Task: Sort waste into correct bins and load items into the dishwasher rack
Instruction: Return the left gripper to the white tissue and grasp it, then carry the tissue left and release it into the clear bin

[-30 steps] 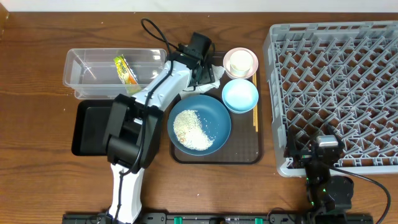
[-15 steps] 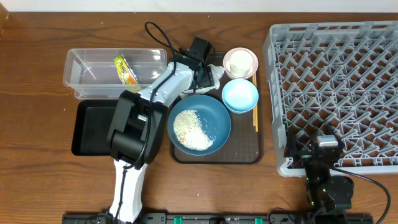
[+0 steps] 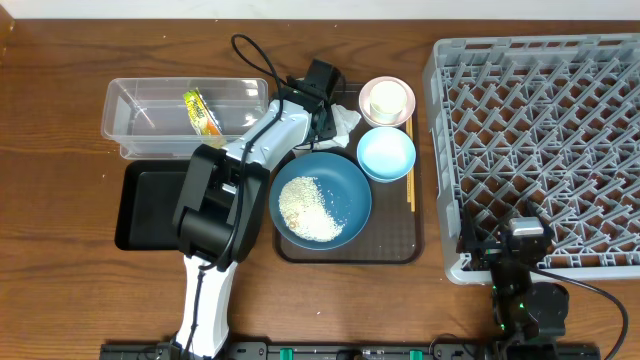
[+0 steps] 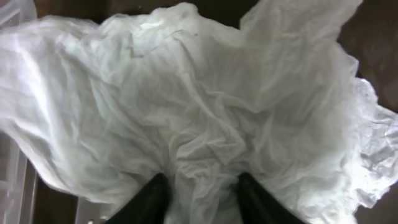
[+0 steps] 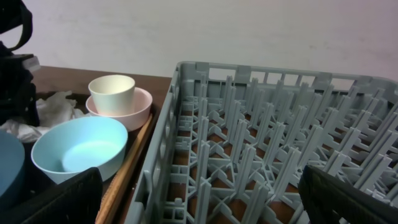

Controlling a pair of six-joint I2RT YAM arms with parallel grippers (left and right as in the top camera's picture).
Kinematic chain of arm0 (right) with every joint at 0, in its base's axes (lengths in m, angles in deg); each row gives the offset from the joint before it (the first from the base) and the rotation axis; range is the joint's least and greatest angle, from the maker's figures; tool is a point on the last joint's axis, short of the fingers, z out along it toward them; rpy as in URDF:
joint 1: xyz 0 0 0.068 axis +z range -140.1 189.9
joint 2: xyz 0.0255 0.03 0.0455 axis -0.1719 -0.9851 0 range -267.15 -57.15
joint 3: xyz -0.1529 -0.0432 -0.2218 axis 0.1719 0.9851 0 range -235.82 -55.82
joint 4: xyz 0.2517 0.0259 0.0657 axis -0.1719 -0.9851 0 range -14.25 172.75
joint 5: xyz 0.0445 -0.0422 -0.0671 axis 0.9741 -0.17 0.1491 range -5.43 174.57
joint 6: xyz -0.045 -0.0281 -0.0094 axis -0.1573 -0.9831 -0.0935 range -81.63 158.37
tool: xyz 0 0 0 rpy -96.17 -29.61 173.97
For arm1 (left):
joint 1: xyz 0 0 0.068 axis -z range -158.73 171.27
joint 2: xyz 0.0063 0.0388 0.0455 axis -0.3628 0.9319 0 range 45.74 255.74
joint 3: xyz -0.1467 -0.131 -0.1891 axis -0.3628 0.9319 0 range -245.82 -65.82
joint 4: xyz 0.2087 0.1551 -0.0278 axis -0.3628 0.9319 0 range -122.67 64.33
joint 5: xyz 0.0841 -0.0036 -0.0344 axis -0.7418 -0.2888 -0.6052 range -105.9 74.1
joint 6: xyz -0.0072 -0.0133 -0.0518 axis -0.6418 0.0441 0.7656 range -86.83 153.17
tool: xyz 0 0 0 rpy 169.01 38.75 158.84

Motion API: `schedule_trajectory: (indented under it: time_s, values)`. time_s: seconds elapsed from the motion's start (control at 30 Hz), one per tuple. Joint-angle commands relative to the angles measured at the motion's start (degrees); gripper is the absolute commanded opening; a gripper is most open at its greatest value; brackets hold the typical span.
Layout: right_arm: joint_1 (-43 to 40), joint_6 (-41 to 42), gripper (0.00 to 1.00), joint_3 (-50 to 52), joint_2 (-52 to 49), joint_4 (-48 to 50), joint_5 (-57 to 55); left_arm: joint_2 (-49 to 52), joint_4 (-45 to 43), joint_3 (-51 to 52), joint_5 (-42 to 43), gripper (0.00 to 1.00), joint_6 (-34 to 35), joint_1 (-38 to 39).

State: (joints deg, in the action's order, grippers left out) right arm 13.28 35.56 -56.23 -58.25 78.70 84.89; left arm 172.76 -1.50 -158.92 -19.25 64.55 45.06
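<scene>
Sitting in clear tub (image 3: 112,110), wrapper (image 3: 201,112), rice (image 3: 310,208) in blue dish (image 3: 345,180), left hand (image 4: 204,186) pinching napkin (image 4: 199,112), right hand (image 5: 202,199) open

No writing can be read anywhere. The wrapper (image 3: 201,112) lying in the clear tub (image 3: 130,100) at the far left carries yellow-green print, but it is too small to make out any word or brand.

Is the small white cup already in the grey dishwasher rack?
No, the small white cup sits in the small pinkish-white bowl, left of the large grey plastic dishwasher rack.
</scene>
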Motion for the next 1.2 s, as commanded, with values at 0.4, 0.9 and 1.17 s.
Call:
schedule_trajectory:
  time_s: [0.4,0.9,1.17]
  values:
    - [-0.8,-0.7,0.99,0.1,0.1,-0.2,0.3,-11.5,-1.5,0.1,-0.2,0.06,-2.2,-1.0]
    - [-0.8,-0.7,0.99,0.1,0.1,-0.2,0.3,-23.4,-3.2,0.1,-0.4,0.06,-3.9,-7.2]
    - [-0.8,-0.7,0.99,0.1,0.1,-0.2,0.3,-23.6,3.4,0.1,-0.4,0.06,-3.9,-16.3]
